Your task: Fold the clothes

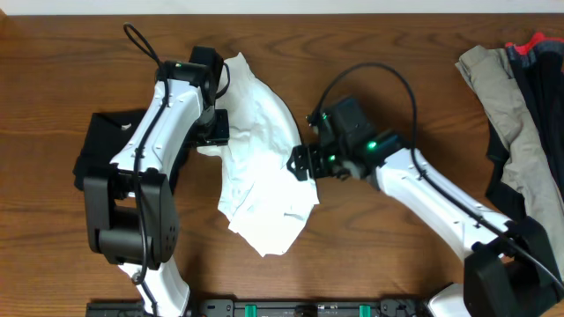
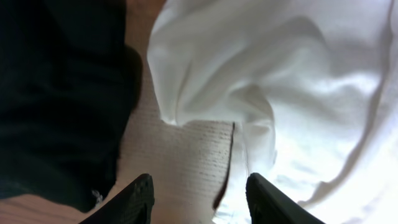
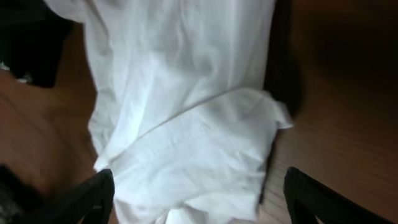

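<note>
The white shirt (image 1: 260,185) lies crumpled in the middle of the wooden surface (image 1: 352,264). It is bunched into a long strip. Its long axis runs from the upper centre of the overhead frame down to the lower centre, bowing a little to the right. The narrower end points at the top edge, and the broader, lumpier end points at the bottom.

The left pincer (image 1: 216,128) is at the shirt's left edge, in its upper half. In the wrist view its fingers (image 2: 134,199) stand partly apart. Bare wood and the shirt's plain edge lie beyond the gap, and nothing is pinched.

The right pincer (image 1: 301,163) is at the shirt's right edge, about midway along. Its fingers (image 3: 93,193) are spread wide at the bottom corners of its wrist view. A folded hem lies between them, ungripped.

A black garment (image 1: 95,145) lies at the left of the overhead frame, partly under the left arm. At the right edge is a heap made up of a khaki garment (image 1: 480,75), dark cloth (image 1: 546,97) and a red garment (image 1: 535,44) at the top.
</note>
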Robot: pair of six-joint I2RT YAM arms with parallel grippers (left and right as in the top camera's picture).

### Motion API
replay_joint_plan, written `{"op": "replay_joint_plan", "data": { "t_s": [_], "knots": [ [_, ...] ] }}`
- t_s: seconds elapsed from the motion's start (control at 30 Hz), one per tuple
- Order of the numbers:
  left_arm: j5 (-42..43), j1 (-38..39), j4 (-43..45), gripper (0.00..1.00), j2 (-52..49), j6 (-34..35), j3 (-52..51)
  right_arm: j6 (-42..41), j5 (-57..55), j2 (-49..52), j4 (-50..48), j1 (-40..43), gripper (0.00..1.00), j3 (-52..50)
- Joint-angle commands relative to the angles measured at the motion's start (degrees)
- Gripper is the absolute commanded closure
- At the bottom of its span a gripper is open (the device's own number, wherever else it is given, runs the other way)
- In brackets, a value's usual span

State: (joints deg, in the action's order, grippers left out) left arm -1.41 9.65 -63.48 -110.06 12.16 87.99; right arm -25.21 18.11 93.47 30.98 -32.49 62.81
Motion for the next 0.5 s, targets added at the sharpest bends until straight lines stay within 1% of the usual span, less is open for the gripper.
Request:
{"op": "replay_joint_plan", "data": {
  "t_s": [0.0,0.07,0.13,0.3,0.43,0.47],
  "knots": [
    [2.7,0.0,-0.8,0.48,2.6,0.1,0.4,-6.1,-4.3,-0.4,-4.8,-2.4,0.16,-3.7],
    [4.0,0.0,-1.0,0.48,3.5,0.1,0.4,-6.1,-4.7,-0.4,-8.9,-3.3,0.19,-5.7],
    [4.0,0.0,-1.0,0.48,4.3,0.1,0.4,-6.1,-5.3,-0.4,-11.5,-3.7,0.24,-6.9],
    [4.0,0.0,-1.0,0.48,6.4,0.1,0.4,-7.4,-10.1,0.1,-12.0,-3.8,0.25,-8.4],
    [4.0,0.0,-1.0,0.48,8.3,0.1,0.4,-8.3,-9.6,3.3,-12.7,-4.0,0.26,-8.5],
    [4.0,0.0,-1.0,0.47,8.8,0.1,0.4,-8.5,-8.4,4.4,-13.7,-4.0,0.28,-8.5]
  ]
}}
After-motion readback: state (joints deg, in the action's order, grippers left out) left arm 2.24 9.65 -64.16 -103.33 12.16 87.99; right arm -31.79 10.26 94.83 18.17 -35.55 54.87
